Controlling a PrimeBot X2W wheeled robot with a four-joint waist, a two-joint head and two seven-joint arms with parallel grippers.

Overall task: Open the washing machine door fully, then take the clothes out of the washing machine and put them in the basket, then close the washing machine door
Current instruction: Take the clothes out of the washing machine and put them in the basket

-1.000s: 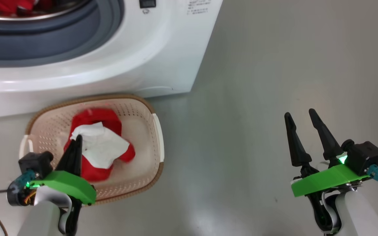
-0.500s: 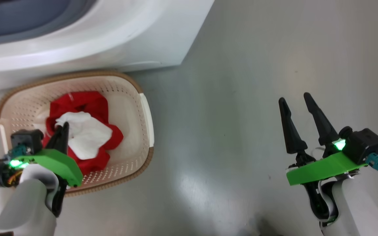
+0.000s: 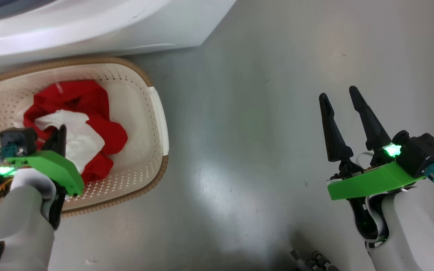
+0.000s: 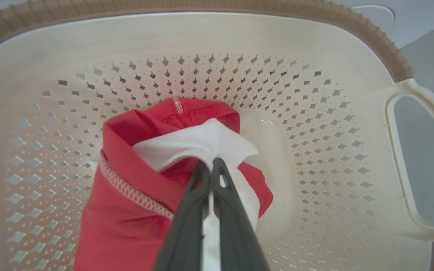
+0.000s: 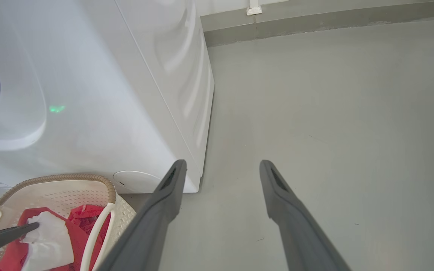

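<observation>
- Head view: the basket (image 3: 161, 120) sits on the grey floor (image 3: 258, 113) just in front of the washing machine (image 3: 89, 26). The clothes (image 3: 89, 98), a red and white bundle, are inside it. The left gripper (image 3: 61, 130) reaches over the basket's near rim, its tips at the white cloth. The right gripper (image 3: 338, 94) hangs well off to the right above bare floor, fingers apart.
- Left wrist view: the left gripper's two fingers are pressed together, a fold of white fabric pinched between them. The bundle sits mid-basket.
- Right wrist view: the right gripper's fingers are spread wide with nothing between them. The washing machine's white corner is to the left, with the basket at lower left.
</observation>
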